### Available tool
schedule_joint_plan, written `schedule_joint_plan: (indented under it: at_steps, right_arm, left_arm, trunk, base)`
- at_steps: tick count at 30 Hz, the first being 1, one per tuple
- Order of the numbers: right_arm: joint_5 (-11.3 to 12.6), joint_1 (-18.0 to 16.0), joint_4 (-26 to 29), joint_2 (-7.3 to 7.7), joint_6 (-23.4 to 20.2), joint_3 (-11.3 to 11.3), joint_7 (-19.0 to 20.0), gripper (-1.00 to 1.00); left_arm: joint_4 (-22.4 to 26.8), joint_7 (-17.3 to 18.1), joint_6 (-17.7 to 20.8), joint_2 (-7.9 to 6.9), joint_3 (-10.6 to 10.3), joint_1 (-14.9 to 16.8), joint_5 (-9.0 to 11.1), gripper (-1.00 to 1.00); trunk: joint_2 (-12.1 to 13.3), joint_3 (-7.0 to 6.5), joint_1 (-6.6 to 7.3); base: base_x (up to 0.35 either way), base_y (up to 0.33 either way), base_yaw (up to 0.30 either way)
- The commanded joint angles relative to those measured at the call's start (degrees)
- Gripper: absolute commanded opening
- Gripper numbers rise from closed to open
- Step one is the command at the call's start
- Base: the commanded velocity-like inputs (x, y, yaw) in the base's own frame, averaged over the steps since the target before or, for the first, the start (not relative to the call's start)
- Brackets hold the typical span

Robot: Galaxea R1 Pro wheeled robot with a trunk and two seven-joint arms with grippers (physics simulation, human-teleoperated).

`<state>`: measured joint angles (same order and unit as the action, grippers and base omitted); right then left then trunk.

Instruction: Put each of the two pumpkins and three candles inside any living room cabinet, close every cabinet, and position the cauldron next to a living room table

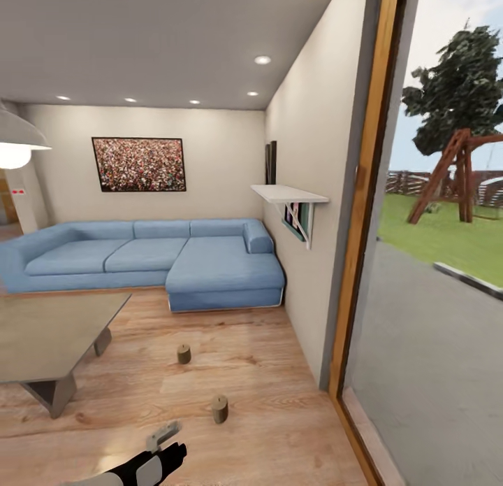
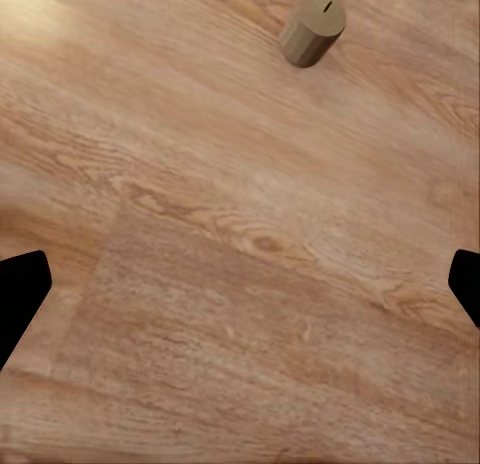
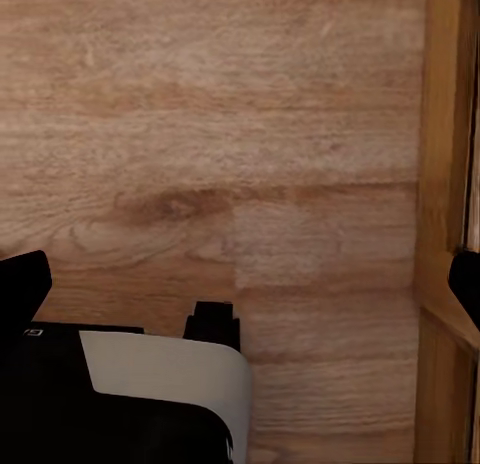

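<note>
The left hand is held wide open over bare wooden floor, nothing between its fingertips, probably lined up for the nearer candle standing just beyond it; the right hand's fingertips are spread and empty too. A second candle is seen farther on, beside the coffee table, both likely left upright for easy gripping.

Glossy black arm with white panels, black fingers.
</note>
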<state>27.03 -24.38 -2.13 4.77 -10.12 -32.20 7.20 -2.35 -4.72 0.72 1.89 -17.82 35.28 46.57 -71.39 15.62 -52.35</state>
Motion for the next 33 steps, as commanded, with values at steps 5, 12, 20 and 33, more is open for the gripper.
schedule_joint_plan:
  at_steps: [5,12,20,33]
  right_arm:
    - [0.5,-0.1,-0.1,-0.02,-0.1,-0.6,0.3,1.0]
    - [0.6,-0.1,-0.1,-0.01,-0.1,-0.7,0.3,1.0]
    - [0.7,-0.1,-0.1,0.06,0.0,-0.7,0.3,1.0]
    - [0.9,-0.1,-0.1,0.06,-0.1,-0.6,0.0,1.0]
  left_arm:
    - [-0.1,-0.1,0.1,0.04,-0.5,0.1,0.4,1.0]
    - [-0.1,-0.1,0.1,0.04,-0.5,0.1,0.4,1.0]
    - [-0.1,0.0,0.1,0.04,-0.5,0.1,0.3,1.0]
    - [-0.1,0.0,0.1,0.2,-0.5,0.1,0.3,1.0]
  trunk:
    - [-0.1,0.14,0.0]
    - [-0.1,0.3,0.0]
    - [-0.1,0.45,0.0]
    - [-0.1,1.49,0.0]
  base:
    - [0.0,0.0,0.291]
    - [0.0,0.0,0.291]
    - [0.049,0.012,0.204]
    - [0.149,0.017,0.002]
